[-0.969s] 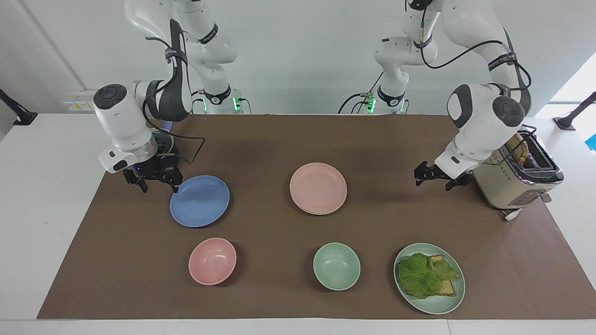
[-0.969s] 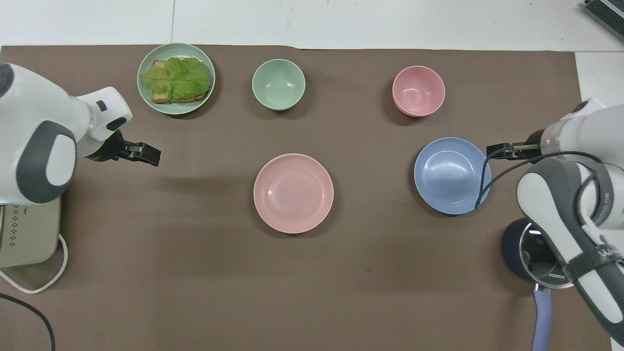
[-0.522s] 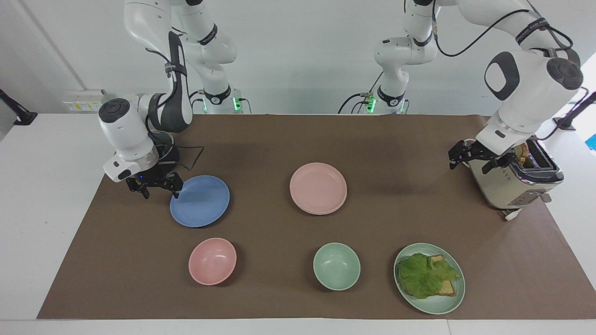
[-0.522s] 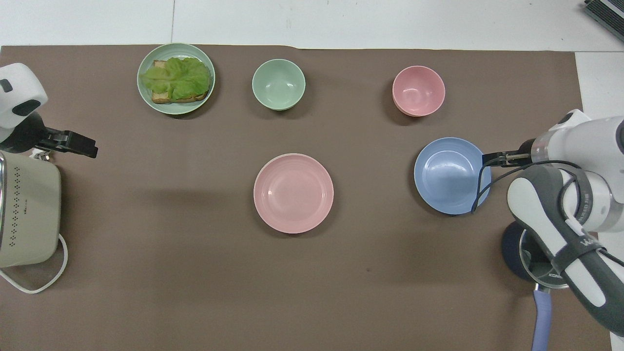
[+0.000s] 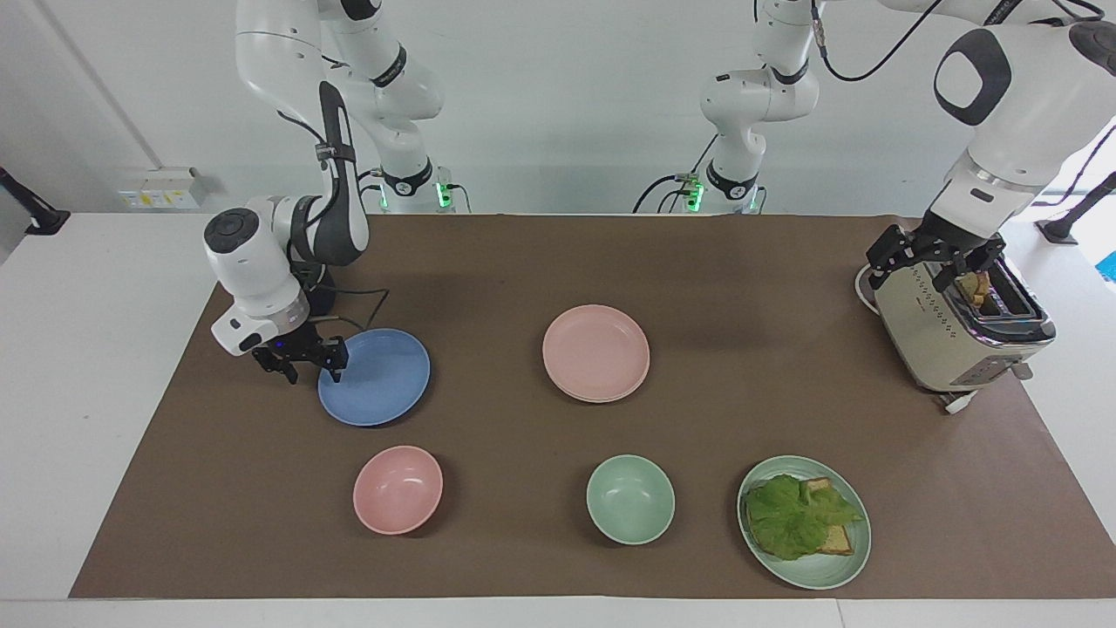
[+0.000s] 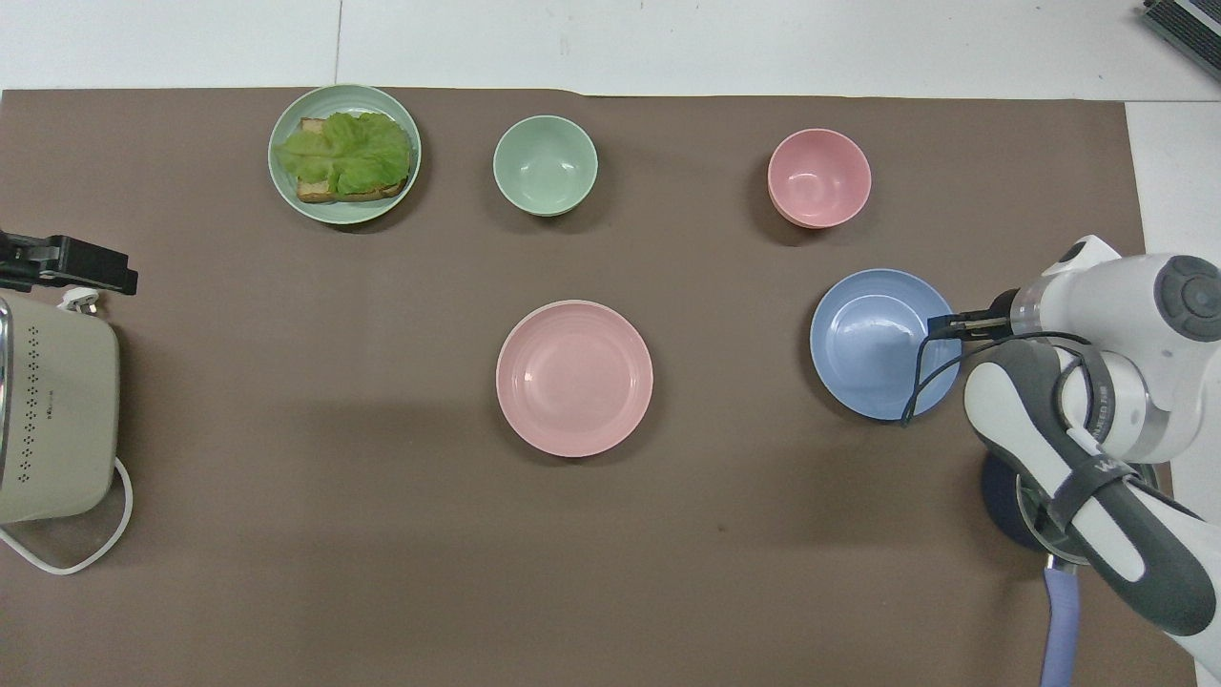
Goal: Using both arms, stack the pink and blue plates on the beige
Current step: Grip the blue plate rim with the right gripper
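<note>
Brown paper matting (image 5: pixel 540 262) covers our table, and the boxy cream toaster (image 5: pixel 955 336) at the left arm's end is the bulkiest thing on it; the left gripper (image 5: pixel 935 259) hangs over it, fingers spread, holding nothing. Next come our plates: the pink plate (image 5: pixel 596 351) sits mid-table, and the blue plate (image 5: pixel 375 376) lies toward the right arm's end. We judge the blue plate light, stiff and rather slick, best pinched at its raised rim. The right gripper (image 5: pixel 307 359) straddles that rim now, fingers apart and not yet clamped.
</note>
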